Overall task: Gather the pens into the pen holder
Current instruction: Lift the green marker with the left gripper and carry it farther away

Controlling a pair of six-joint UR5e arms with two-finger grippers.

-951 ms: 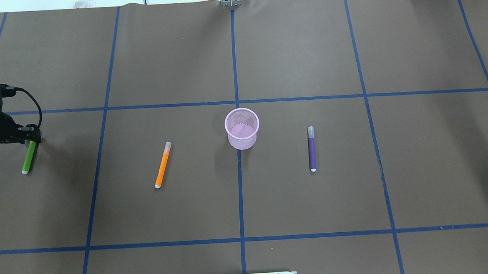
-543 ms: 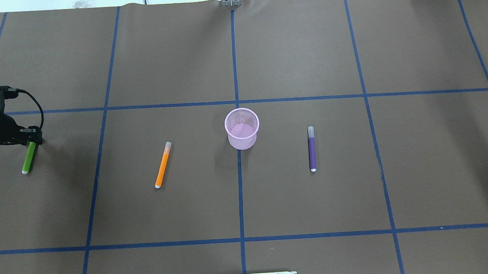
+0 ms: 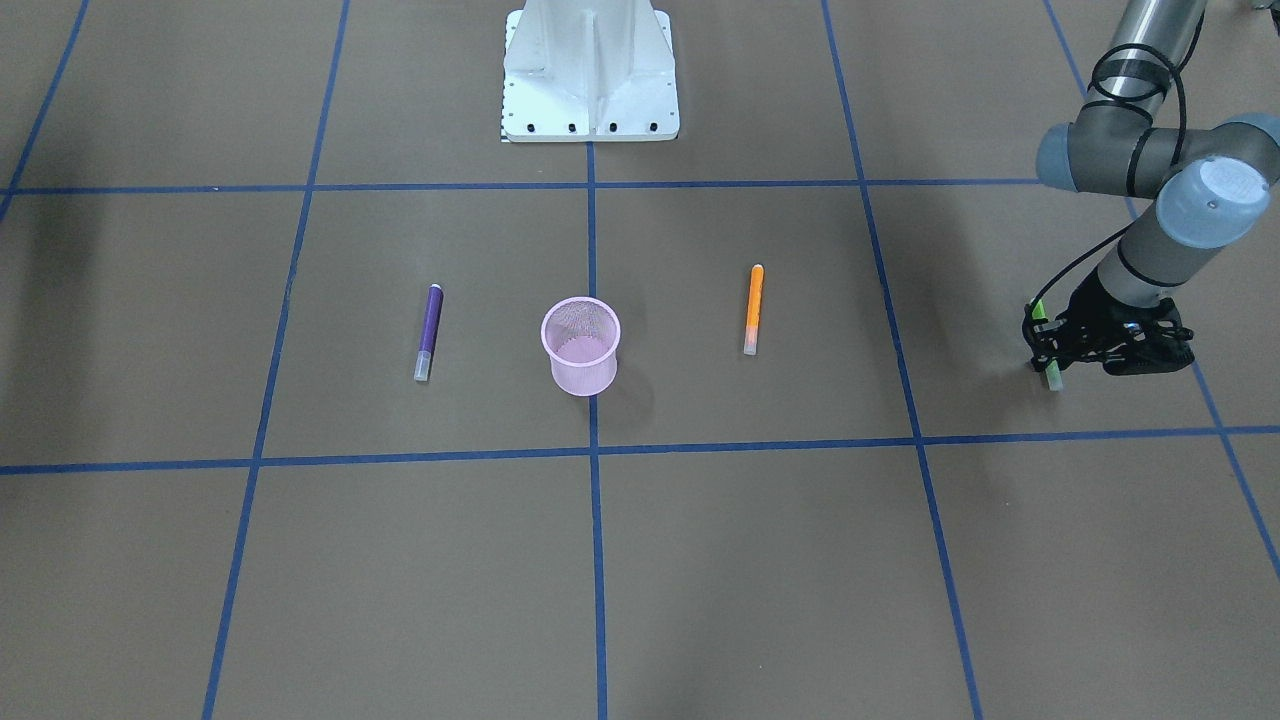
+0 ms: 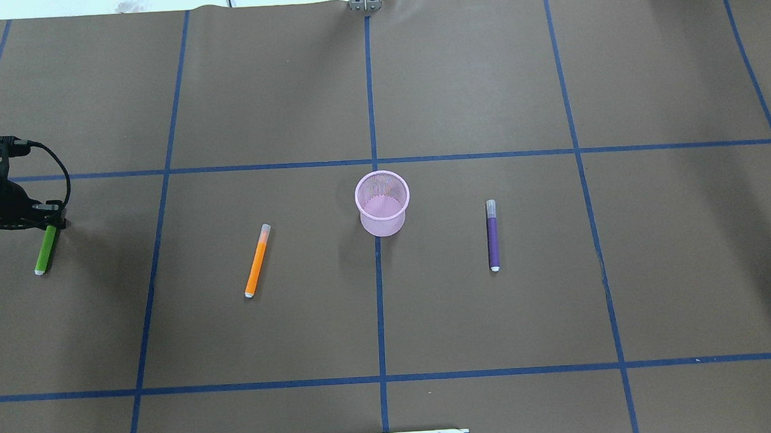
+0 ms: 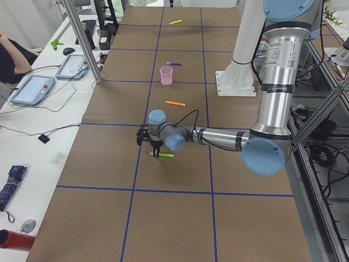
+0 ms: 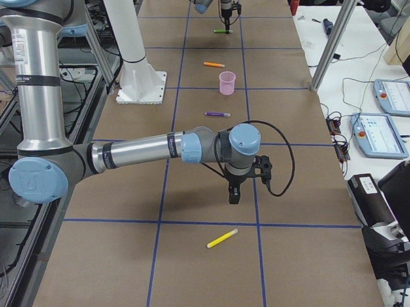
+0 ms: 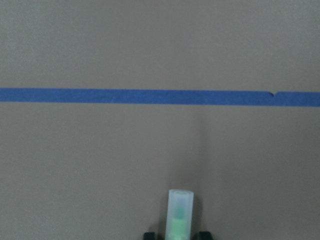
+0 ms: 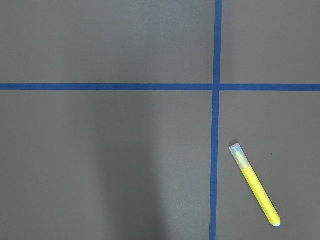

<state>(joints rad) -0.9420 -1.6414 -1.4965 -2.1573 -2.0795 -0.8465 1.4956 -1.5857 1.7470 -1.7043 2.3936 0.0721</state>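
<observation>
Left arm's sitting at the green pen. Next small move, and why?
Probably close the left gripper: its fingers straddle the green pen at its cap end with gaps either side, and it lies flat on the table, not yet lifted toward the pen holder.

The brown surface (image 4: 273,90), gridded with blue tape (image 4: 257,167), carries the pen holder (image 4: 383,224); from it, orange pen (image 4: 256,263) lies at eight o'clock, purple pen (image 4: 493,237) at four, green pen (image 4: 45,251) at nine.

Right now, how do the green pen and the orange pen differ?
The left gripper straddles the green pen, which lies far from the pink cup; the orange pen lies untouched, nearer the cup. Both lie flat on the table and look alike in shape.
</observation>
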